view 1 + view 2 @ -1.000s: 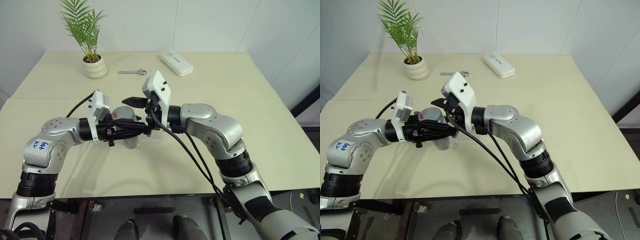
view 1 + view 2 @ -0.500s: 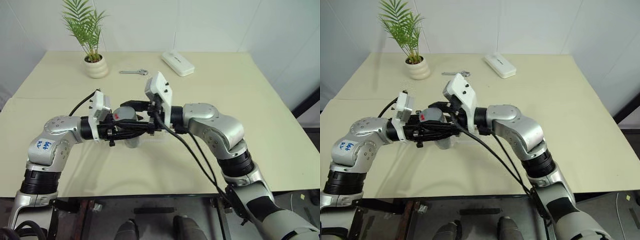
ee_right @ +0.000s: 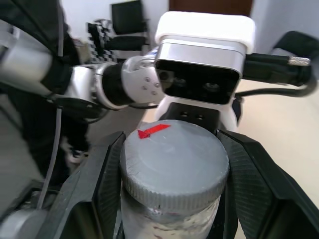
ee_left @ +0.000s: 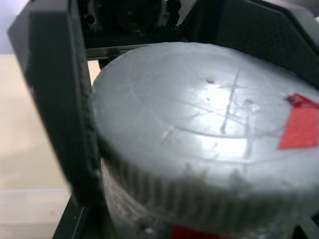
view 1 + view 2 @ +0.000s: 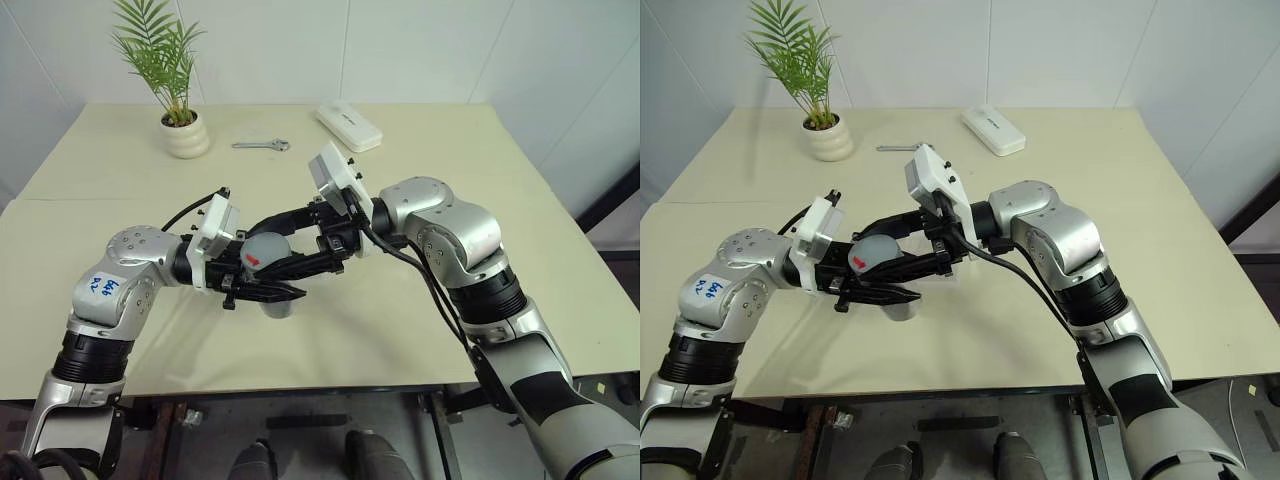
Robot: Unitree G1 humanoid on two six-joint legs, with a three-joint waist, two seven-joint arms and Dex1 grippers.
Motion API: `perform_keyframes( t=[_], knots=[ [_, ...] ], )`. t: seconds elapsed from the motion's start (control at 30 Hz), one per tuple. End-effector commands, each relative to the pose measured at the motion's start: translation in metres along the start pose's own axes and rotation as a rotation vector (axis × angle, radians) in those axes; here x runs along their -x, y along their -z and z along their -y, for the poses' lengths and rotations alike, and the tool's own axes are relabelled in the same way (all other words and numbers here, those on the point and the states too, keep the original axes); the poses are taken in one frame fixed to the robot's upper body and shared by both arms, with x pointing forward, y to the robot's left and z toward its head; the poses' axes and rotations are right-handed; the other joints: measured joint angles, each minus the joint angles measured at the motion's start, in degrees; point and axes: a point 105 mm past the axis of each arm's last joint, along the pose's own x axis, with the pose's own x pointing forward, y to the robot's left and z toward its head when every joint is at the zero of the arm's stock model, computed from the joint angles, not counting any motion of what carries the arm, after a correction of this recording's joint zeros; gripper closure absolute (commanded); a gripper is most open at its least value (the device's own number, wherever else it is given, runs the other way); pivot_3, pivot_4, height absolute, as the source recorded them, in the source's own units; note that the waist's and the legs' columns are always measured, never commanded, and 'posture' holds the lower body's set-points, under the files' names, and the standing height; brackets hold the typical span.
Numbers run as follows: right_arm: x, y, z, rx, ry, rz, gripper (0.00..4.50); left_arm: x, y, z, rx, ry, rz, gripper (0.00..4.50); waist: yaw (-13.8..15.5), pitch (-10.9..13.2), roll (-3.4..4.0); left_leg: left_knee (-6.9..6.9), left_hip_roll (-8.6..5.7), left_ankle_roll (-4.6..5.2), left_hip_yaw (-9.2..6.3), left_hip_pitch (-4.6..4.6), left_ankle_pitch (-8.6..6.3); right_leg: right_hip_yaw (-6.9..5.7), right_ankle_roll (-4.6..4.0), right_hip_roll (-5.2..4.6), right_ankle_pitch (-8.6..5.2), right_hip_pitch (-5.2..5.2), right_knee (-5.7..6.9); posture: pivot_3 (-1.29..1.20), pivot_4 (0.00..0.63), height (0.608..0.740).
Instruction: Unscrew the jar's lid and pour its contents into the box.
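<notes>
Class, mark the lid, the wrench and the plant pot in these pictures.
lid (image 3: 174, 152), right wrist view, flat grey top.
wrench (image 5: 261, 145), left eye view, middle of its handle.
plant pot (image 5: 186, 139), left eye view, ribbed white side.

I see a matt grey plastic lid (image 3: 173, 159) with a ribbed edge, scratched on top, on a clear jar (image 5: 279, 305).

Jar (image 5: 277, 303) mostly hidden behind the black fingers of both grippers in the head views, only its lower end showing; contents can't be made out, just a faint smear thru the glass below the lid (image 3: 173, 167) in the right wrist view. Left wrist view: lid's red mark (image 4: 300, 128) cut off at the edge, jar body blurred. Spanner (image 5: 261, 145) far back too small for detail.
</notes>
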Motion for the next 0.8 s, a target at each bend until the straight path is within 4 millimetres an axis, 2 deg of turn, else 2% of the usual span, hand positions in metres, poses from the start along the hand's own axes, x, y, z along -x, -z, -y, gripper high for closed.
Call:
perform_keyframes(
  t=[0.03, 0.1, 0.13, 0.3, 0.47, 0.57, 0.8],
  knots=[
    [-0.004, -0.008, -0.01, 0.037, -0.054, 0.017, 1.94, 0.02, -0.008, -0.009, -0.006, -0.114, 0.032, 2.47, 0.0, 0.0, 0.0, 0.02, 0.0, -0.01, -0.01, 0.0, 0.01, 0.0, 0.0, 0.0, 0.0, 0.0, 0.02, 0.0, 0.15, 0.74],
    [-0.003, -0.007, -0.009, 0.025, -0.038, 0.016, 1.94, 0.021, -0.008, -0.009, -0.008, -0.119, 0.031, 2.47, 0.0, 0.0, 0.0, 0.06, -0.01, -0.02, -0.02, 0.0, 0.01, 0.0, 0.0, 0.0, 0.0, 0.0, 0.06, 0.0, 0.15, 0.74],
    [-0.002, -0.005, -0.005, -0.012, -0.003, 0.002, 1.59, 0.021, -0.008, -0.009, -0.008, -0.121, 0.031, 2.47, -0.1, 0.0, 0.0, 0.07, -0.01, -0.02, -0.02, 0.0, 0.01, 0.0, 0.0, 0.0, 0.0, 0.0, 0.07, 0.0, 0.15, 0.74],
    [-0.002, -0.013, -0.004, 0.017, 0.015, 0.029, 0.05, 0.022, -0.008, -0.01, -0.006, -0.127, 0.029, 2.47, -0.4, 0.0, 0.0, 0.07, 0.0, -0.02, -0.02, 0.01, 0.02, 0.01, -0.01, 0.0, 0.0, -0.01, 0.12, 0.0, 0.15, 0.74],
    [0.011, -0.011, 0.001, 0.029, 0.055, 0.015, 0.05, 0.028, -0.009, -0.008, 0.001, -0.134, 0.021, 2.47, -0.3, 0.0, 0.0, 0.06, -0.01, -0.02, -0.02, 0.0, 0.02, 0.01, 0.0, 0.0, 0.0, 0.0, 0.07, 0.0, 0.15, 0.74],
    [0.013, -0.015, 0.002, 0.116, 0.089, 0.017, 0.05, 0.031, -0.009, -0.009, 0.005, -0.149, 0.013, 2.47, -0.4, 0.0, 0.0, 0.04, -0.01, -0.02, -0.02, 0.0, 0.02, 0.0, 0.0, 0.0, 0.0, -0.01, 0.08, 0.0, 0.15, 0.74],
    [-0.004, -0.017, 0.014, 0.092, 0.187, 0.038, 0.05, 0.031, -0.003, -0.01, 0.021, -0.164, -0.011, 2.47, -0.5, 0.0, 0.0, 0.04, 0.0, -0.04, -0.02, 0.03, 0.03, 0.01, -0.01, 0.0, 0.0, -0.01, 0.13, 0.0, 0.15, 0.74]
  ],
)
